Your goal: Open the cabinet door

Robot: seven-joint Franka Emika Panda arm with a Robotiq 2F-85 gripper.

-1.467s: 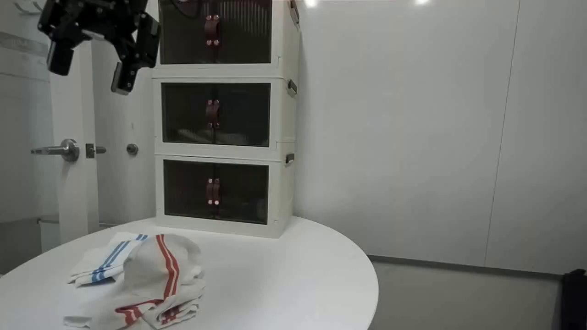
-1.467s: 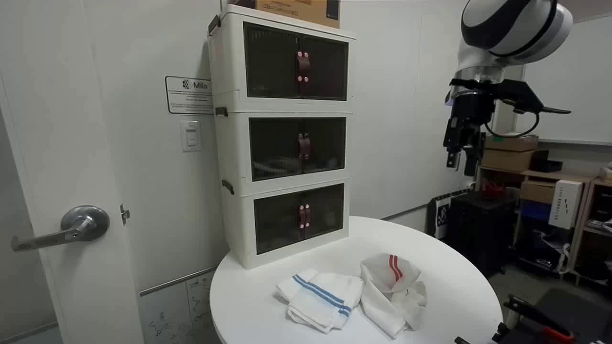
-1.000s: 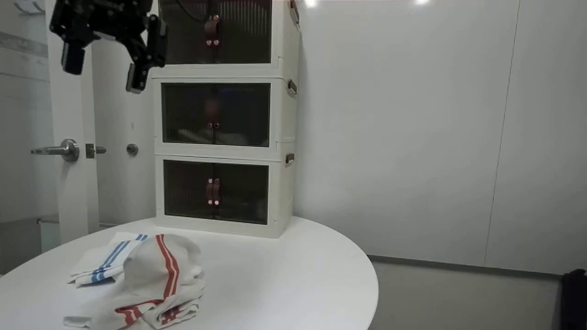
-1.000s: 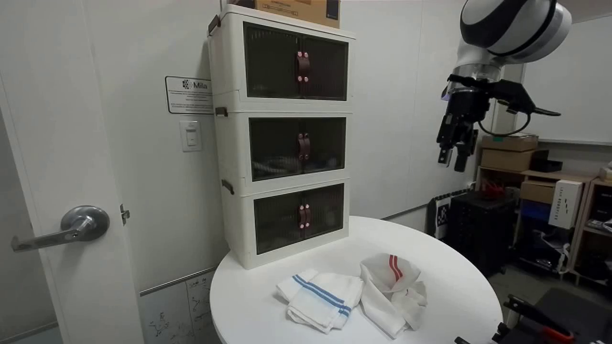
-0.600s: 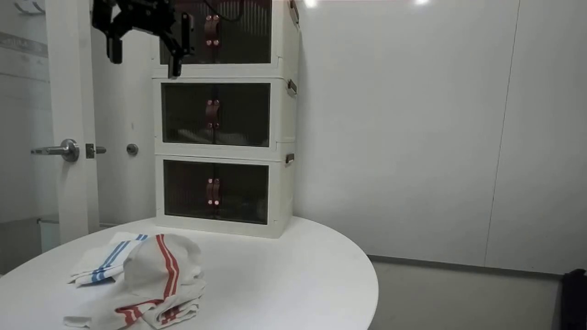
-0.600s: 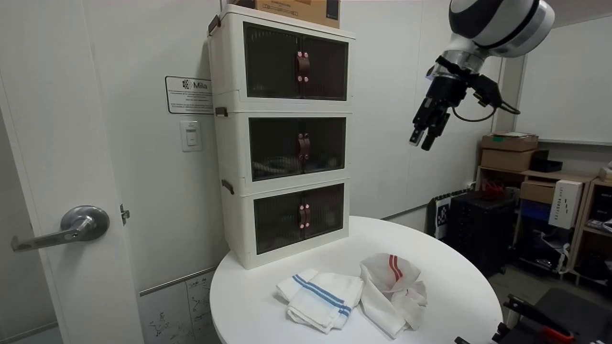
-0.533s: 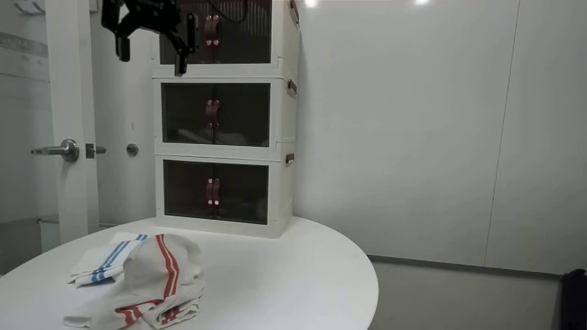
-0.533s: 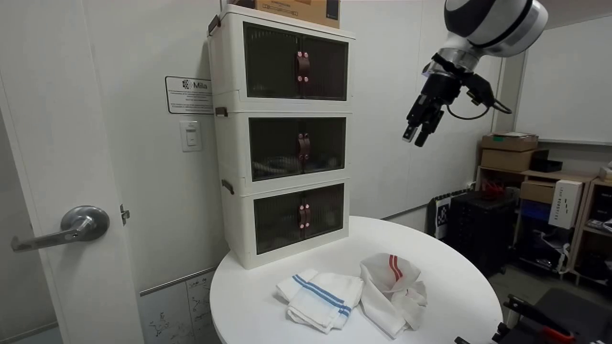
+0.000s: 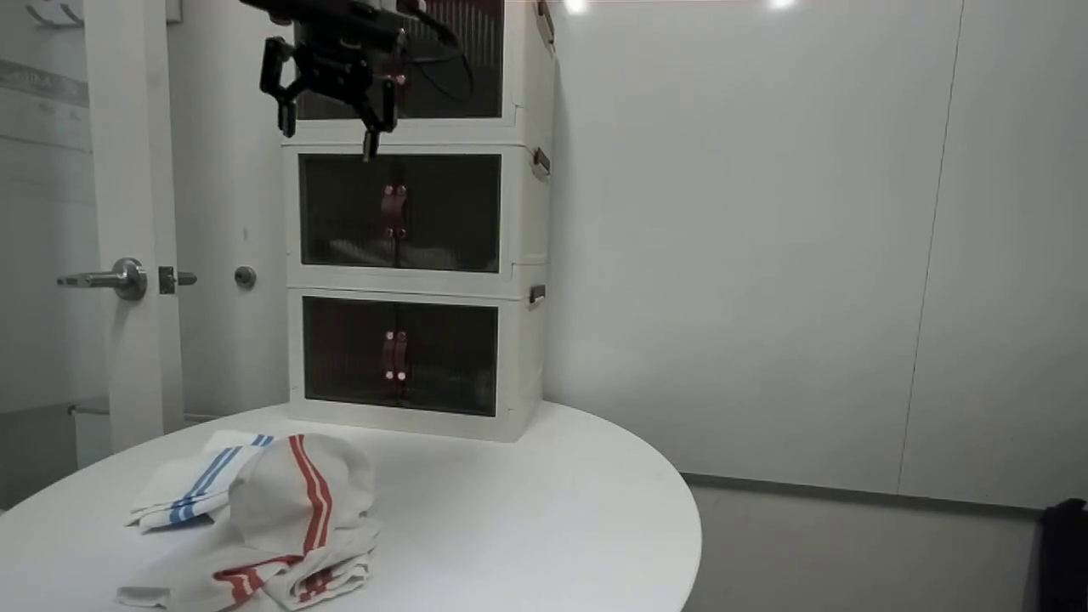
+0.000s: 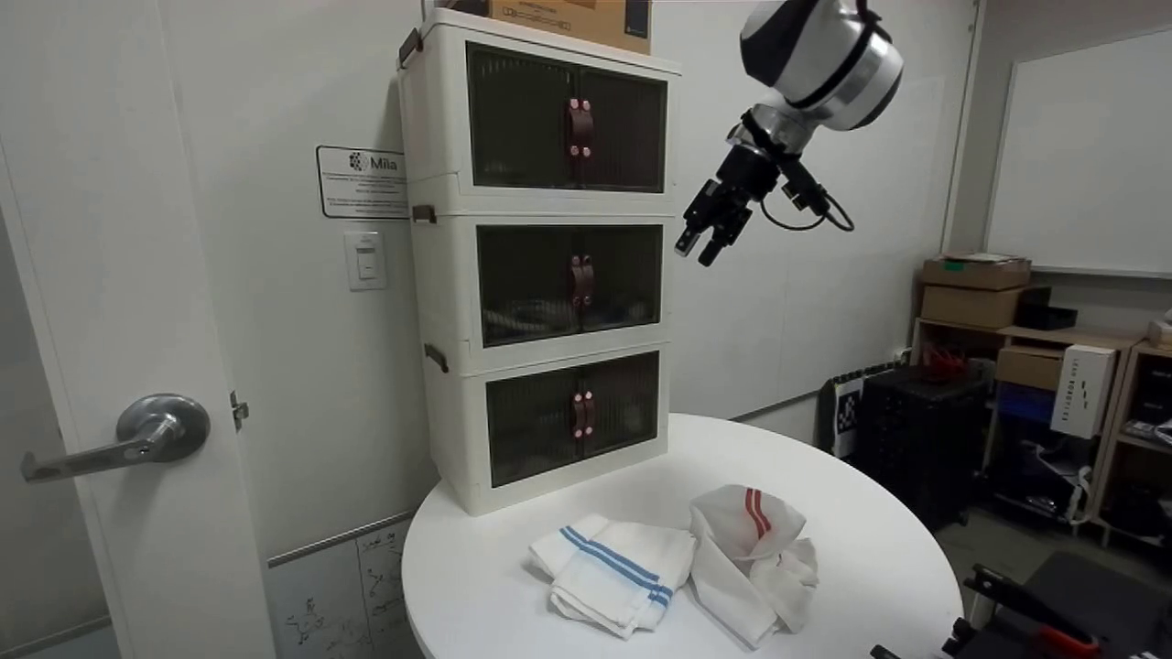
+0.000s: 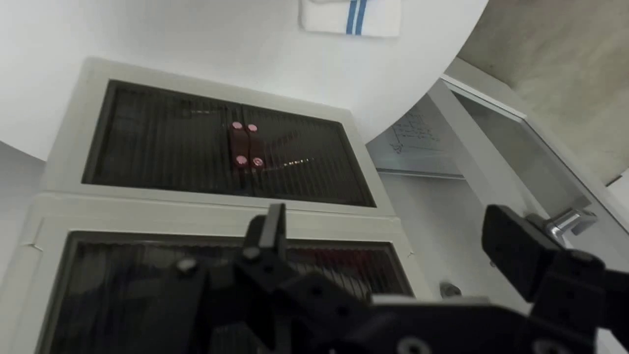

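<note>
White and three tiers tall, the cabinet (image 9: 534,229) stands on a round table (image 9: 544,510) in an exterior view. Its middle tier is fronted by the cabinet door (image 9: 455,212), dark, see-through and closed, with a reddish handle (image 9: 393,211) at its middle. The gripper (image 9: 329,141) hangs up and left of that handle in the picture, fingers spread wide and holding nothing; one fingertip overlaps the door's top edge. The top door (image 9: 484,68) is partly covered by the gripper, and the bottom door (image 9: 450,357) is closed. A red-striped cloth (image 9: 272,510) lies crumpled at the front, a blue-striped cloth (image 9: 191,484) behind it.

In an exterior view, the arm (image 10: 824,64) reaches in from the top right, its gripper (image 10: 696,254) tilted down toward the cabinet. The fingertips stand just right of the middle tier in the picture; the depth between is hard to judge. A carton (image 10: 568,20) rests on the cabinet, and a sign (image 10: 364,183) hangs left of it, above a light switch (image 10: 366,262).

The wrist view has the table at the top, then the bottom door with its bottom handle (image 11: 247,145) in plain sight. Below that comes the cabinet door (image 11: 113,285), largely covered by the gripper (image 11: 388,221), its handle hidden. The fingers (image 11: 516,246) stand far apart, the cabinet's edge showing between them.
</note>
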